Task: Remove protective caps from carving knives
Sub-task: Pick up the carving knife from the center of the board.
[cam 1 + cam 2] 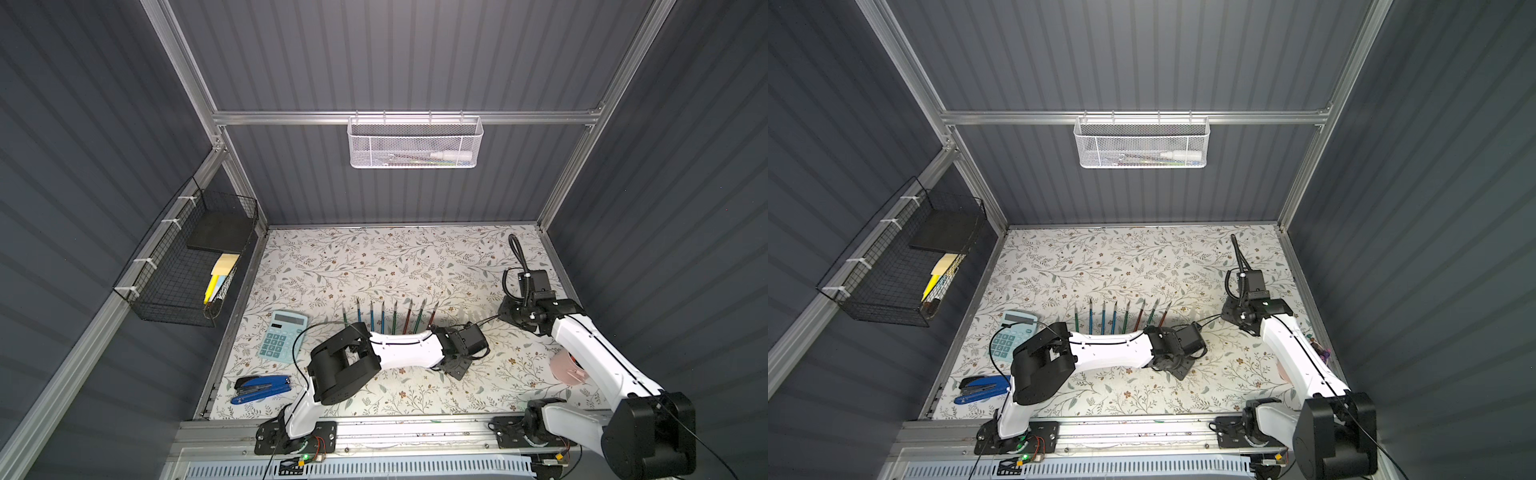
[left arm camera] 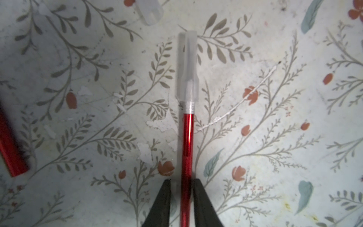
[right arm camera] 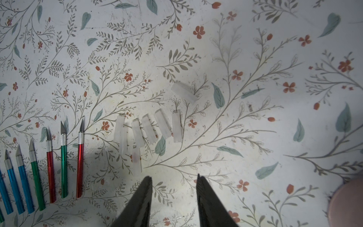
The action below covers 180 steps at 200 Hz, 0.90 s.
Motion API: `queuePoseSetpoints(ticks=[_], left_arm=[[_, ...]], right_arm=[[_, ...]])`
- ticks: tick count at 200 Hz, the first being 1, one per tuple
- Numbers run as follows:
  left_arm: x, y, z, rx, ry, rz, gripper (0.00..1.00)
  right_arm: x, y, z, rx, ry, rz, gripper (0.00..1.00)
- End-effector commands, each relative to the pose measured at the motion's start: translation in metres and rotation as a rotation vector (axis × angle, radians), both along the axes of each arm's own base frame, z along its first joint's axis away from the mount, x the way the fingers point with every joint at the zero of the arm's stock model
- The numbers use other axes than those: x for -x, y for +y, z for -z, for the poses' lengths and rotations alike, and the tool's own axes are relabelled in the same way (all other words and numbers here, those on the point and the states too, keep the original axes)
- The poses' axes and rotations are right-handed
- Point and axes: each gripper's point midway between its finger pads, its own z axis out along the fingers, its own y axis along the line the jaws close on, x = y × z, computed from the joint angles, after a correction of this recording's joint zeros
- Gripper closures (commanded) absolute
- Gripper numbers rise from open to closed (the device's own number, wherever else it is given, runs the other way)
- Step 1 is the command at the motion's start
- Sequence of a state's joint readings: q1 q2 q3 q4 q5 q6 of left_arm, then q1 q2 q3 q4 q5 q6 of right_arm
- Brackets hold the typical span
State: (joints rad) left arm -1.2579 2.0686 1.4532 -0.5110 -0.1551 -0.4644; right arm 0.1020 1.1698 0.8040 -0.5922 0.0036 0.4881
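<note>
Across the floral table [image 1: 374, 257] we see both arms reaching inward. We find the left gripper [image 2: 182, 181] low over a red knife [image 2: 187, 147] that lies flat. Its jaws narrowly bracket the handle: one finger [image 2: 202, 202] touches it and a dark sliver parts the other from it, so we cannot tell whether the handle is clamped. We see the right gripper [image 3: 173, 176] spread wide with nothing between its jaws, poised above bare table. Eight uncapped carving knives [image 1: 382, 318] lie in a row, tips pointing away from the arms' bases. The red knife's protective cap [image 2: 187, 64] is still on its tip. Loose caps [image 3: 149, 131] lie clustered just beyond the row's right end, near the right gripper.
</note>
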Motion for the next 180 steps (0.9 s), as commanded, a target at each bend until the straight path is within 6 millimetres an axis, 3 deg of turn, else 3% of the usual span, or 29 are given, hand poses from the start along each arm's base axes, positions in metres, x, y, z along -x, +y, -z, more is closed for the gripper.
queuePoseSetpoints(ticks=[1, 80, 133, 156, 161, 180], left_arm=[[0.005, 0.005, 0.008, -0.043, 0.01, 0.004, 0.81], [0.001, 0.005, -0.006, -0.026, -0.015, 0.007, 1.0], [-0.005, 0.0, -0.032, 0.083, 0.039, 0.007, 1.0], [-0.02, 0.004, -0.053, 0.141, 0.024, -0.018, 1.0], [-0.02, 0.014, -0.046, 0.124, 0.034, -0.024, 1.0], [-0.028, 0.02, -0.055, 0.164, 0.047, -0.04, 1.0]], right_arm=[[0.003, -0.004, 0.003, 0.013, 0.006, 0.007, 0.6], [0.001, -0.001, 0.0, -0.004, 0.001, 0.004, 0.59], [-0.003, 0.01, -0.004, -0.074, -0.011, -0.021, 0.58], [-0.006, 0.016, -0.006, -0.113, -0.015, -0.029, 0.58], [-0.007, 0.018, -0.006, -0.122, -0.018, -0.034, 0.58], [-0.009, 0.025, -0.01, -0.168, -0.03, -0.052, 0.58]])
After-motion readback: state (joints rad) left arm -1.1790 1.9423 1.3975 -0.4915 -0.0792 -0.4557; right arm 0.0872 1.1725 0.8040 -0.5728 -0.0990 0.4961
